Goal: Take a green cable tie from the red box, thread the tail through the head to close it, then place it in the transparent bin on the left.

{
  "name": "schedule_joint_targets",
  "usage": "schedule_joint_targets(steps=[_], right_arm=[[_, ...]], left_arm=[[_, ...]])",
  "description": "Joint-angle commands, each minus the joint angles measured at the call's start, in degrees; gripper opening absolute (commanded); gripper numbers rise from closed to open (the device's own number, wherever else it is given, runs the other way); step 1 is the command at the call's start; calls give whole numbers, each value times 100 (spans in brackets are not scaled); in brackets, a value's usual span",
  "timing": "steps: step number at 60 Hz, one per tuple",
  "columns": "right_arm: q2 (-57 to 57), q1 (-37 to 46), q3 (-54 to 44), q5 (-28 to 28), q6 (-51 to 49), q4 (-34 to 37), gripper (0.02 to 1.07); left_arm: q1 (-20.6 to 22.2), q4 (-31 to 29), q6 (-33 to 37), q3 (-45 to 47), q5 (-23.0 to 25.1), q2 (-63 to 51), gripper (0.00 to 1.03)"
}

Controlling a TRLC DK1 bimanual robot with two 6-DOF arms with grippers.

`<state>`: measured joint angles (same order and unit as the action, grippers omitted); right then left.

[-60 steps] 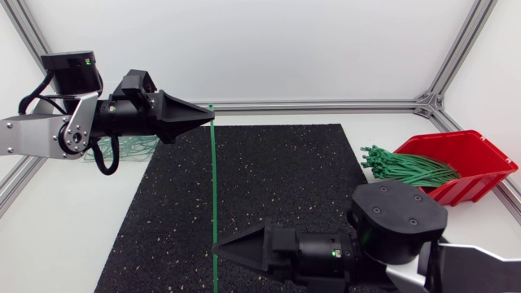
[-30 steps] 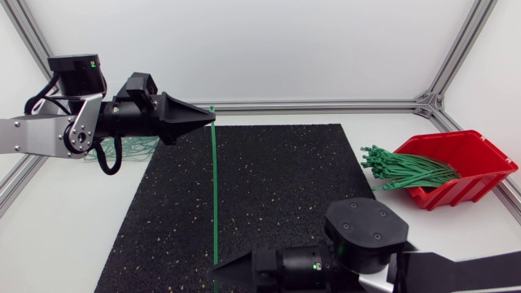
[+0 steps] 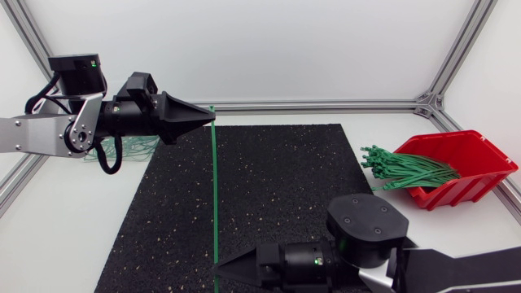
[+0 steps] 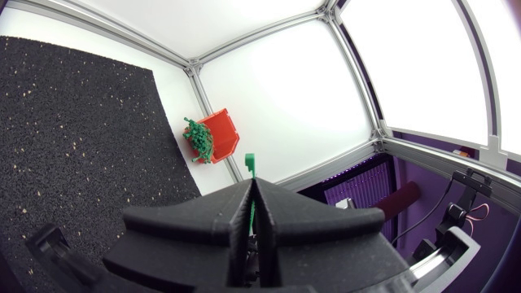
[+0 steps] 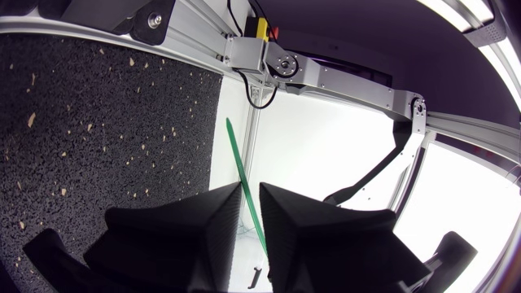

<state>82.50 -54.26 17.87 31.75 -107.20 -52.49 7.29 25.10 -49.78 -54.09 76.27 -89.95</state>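
We are at the threading step: our left gripper (image 3: 210, 115) pinches the green cable tie (image 3: 214, 187) at its far head. The near tail meets our right gripper (image 3: 220, 265) (clamped or not, we cannot tell). Next, curl the tail to the head.

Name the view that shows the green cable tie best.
Head view: the green cable tie stretches straight between left end effector and right end effector. Left wrist shows only its tip; right wrist, a short stretch.
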Motion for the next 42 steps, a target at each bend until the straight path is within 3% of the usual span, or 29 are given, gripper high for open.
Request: schedule_joint_targets(steps=[1, 42], right_arm=[[108, 38, 6, 24, -100, -42, 19], [196, 100, 33, 130, -117, -33, 8]], left_arm=[[1, -14, -164, -155, 90, -110, 4], [18, 197, -129, 117, 90, -22, 4]])
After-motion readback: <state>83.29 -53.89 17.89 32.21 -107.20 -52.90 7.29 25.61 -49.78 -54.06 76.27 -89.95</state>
